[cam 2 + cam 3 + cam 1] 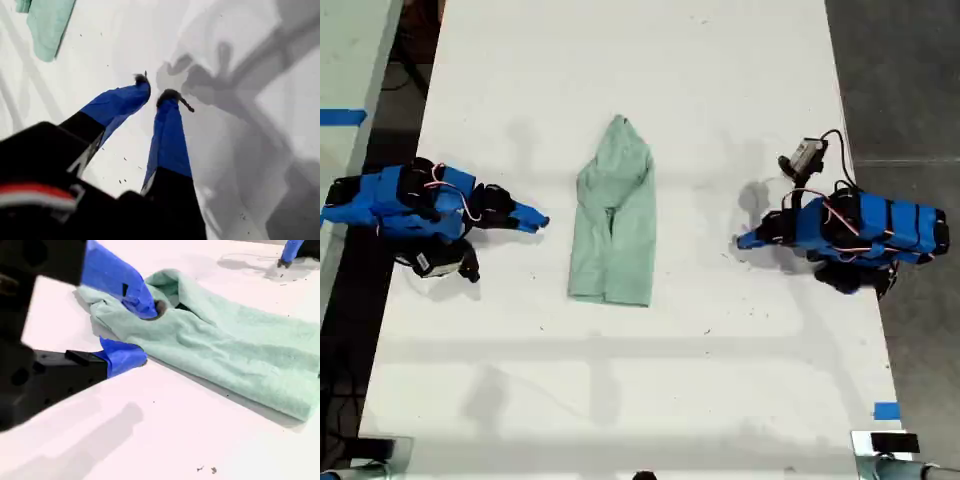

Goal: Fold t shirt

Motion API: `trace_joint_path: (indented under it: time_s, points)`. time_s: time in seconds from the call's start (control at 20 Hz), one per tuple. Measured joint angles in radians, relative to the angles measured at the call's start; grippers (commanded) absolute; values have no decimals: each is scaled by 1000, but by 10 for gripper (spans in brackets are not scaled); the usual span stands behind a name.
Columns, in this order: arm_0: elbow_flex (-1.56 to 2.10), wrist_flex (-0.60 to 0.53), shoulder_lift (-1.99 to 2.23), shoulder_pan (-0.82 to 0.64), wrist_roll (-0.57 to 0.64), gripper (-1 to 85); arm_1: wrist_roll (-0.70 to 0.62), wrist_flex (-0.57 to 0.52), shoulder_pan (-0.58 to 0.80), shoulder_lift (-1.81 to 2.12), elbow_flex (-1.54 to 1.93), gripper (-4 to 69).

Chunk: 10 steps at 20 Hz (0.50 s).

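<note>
Where the t shirt (pixel 613 220) lies: mid table (pixel 720 100), folded into a narrow strip, bare surface all round.
My second gripper (pixel 135 335): exterior view's left, jaws apart, empty, near the t shirt's edge.
My first gripper (pixel 156 89): exterior view's right, jaws slightly apart, empty, over bare table.

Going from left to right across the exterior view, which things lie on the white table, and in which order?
One blue robot arm → wrinkled pale mint-green cloth t shirt → the other blue robot arm, with a small grey box on a black cable just above it in that view.
</note>
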Motion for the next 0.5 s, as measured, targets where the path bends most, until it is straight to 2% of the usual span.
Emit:
trace_joint_path:
  time_s: [0.1,0.2,0.5]
  points:
    - [11,-34,3,-14,32,-1,40,12,20,2,0,6]
    - [14,-74,5,-78,103,-1,184,26,37,3,0,6]
    - [17,-78,5,-78,110,-1,209,28,41,3,0,6]
